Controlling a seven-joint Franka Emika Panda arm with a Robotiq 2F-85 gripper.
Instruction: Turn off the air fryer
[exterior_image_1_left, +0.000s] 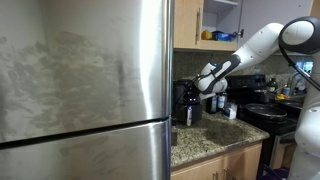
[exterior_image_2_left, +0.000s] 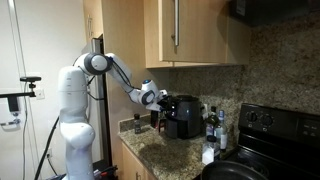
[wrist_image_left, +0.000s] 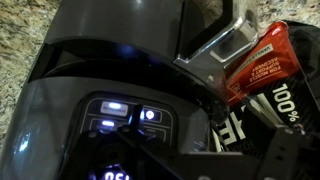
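The air fryer is a glossy black box on the granite counter, next to the fridge; it also shows in an exterior view. The wrist view looks at its front, where a control panel has lit buttons and glowing digits at the bottom edge. My gripper hovers close to the fryer's upper front, and at its upper left side in an exterior view. Its fingers are only dark shapes low in the wrist view, so I cannot tell whether they are open or shut.
A large stainless fridge fills the left. Dark bottles stand beside the fryer. A red packet and a dark box printed "100%" lie close to it. A black stove with pots stands beyond, under wall cabinets.
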